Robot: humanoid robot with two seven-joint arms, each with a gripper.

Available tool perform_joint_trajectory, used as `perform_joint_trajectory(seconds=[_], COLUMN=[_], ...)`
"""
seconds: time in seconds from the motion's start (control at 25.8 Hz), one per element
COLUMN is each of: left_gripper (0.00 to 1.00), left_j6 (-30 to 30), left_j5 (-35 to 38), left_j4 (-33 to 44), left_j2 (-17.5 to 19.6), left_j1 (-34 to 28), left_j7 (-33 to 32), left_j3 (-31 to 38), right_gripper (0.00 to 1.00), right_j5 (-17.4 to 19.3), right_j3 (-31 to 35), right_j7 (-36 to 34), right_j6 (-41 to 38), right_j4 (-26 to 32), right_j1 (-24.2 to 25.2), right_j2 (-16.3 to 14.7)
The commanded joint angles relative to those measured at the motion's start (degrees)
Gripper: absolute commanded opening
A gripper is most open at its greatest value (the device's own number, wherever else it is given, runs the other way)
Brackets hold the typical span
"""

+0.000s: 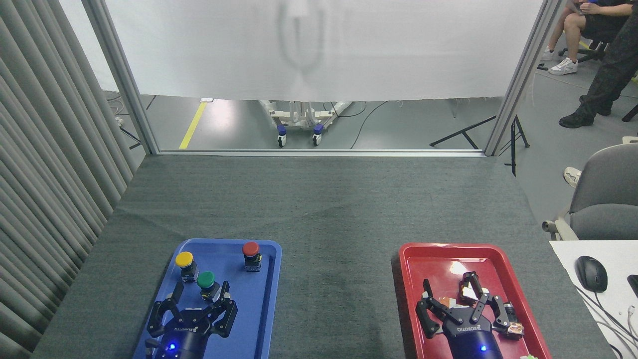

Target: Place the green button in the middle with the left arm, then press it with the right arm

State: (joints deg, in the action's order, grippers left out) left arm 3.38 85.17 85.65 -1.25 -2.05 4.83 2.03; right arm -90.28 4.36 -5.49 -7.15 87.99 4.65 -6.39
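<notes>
Green button (206, 279) upright, cap skyward.

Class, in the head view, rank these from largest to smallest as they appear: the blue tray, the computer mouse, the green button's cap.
1. blue tray
2. computer mouse
3. green button cap

The gaps are clear, so nearness to the camera does not change the order.

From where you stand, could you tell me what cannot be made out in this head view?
- Green button: its base is partly hidden behind the left hand; contact cannot be judged.
- Right hand: small items lie under its fingers in the red tray, too small to identify.
- Both arms: cut off by the bottom edge.
- Person: cut off at the top right corner.
</notes>
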Motion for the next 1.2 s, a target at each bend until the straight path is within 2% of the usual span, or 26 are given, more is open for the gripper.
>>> perform_joint_trajectory(seconds=[0.0, 0.7, 0.89, 1.16], left_gripper=[1.0, 1.0, 1.0, 1.0], left_j6=[0.05, 0.05, 0.05, 0.14], left_j5=[0.0, 0.09, 0.09, 0.09], left_j4=[-0.31, -0.13, -0.13, -0.31], left_j2=[0.11, 0.37, 0.37, 0.46], left_j1=[0.12, 0.29, 0.47, 0.56], left_j7=[0.01, 0.18, 0.09, -0.26], left_j3=[-0.01, -0.01, -0.1, -0.1], right_gripper=[0.99, 1.0, 1.0, 1.0], right_j5=[-0.16, 0.45, 1.07, 1.07], right_j3=[-0.66, -0.93, -0.75, -1.1], right_j7=[-0.22, -0.4, -0.22, -0.22], right_j6=[0.03, -0.06, 0.03, 0.03], right_j4=[-0.01, 0.07, -0.63, -0.54], right_j1=[0.01, 0.27, -1.58, -1.22], right_j2=[-0.11, -0.38, 0.06, -0.2])
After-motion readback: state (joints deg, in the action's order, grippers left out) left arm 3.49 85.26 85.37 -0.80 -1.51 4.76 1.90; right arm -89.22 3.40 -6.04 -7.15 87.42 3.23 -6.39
